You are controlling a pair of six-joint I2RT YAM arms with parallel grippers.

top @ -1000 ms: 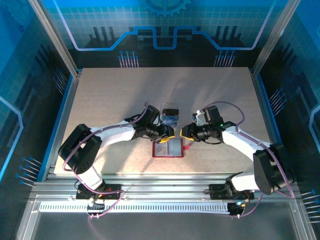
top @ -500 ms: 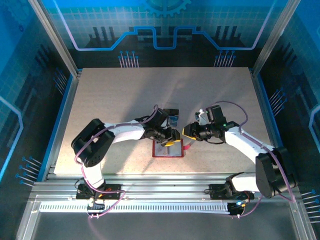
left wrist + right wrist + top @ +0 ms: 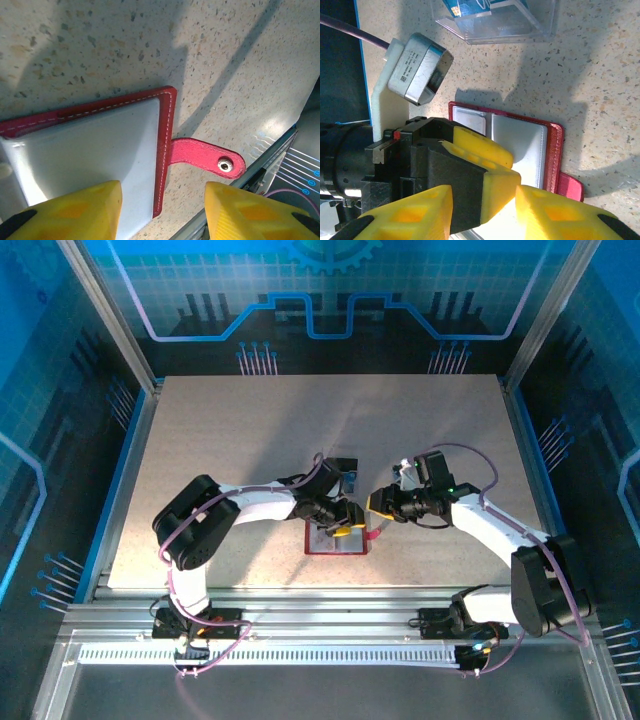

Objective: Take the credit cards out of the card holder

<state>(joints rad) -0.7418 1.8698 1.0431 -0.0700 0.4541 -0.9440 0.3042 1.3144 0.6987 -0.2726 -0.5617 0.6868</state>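
Note:
The dark red card holder [image 3: 345, 545] lies open and flat on the table, its greyish inner pockets [image 3: 517, 145] facing up. I cannot make out any cards in those pockets. Its strap tab [image 3: 205, 154] sticks out to the side. My left gripper [image 3: 342, 524] hovers open over the holder's tab-side edge, with its yellow fingertips [image 3: 75, 212] straddling the red border [image 3: 165, 150]. My right gripper [image 3: 375, 507] is open just right of the holder, close to the left gripper's fingers [image 3: 485, 150]. One blue credit card [image 3: 470, 7] lies in a clear tray.
The clear plastic tray [image 3: 342, 464] stands just behind the holder, and its wall [image 3: 520, 30] is close to both grippers. The table's front metal rail [image 3: 280, 150] runs near the strap tab. Open tabletop spreads to the back, left and right.
My left gripper has swung right and forward, from over the middle of the holder's back edge to above its tab-side edge. The right gripper has barely shifted.

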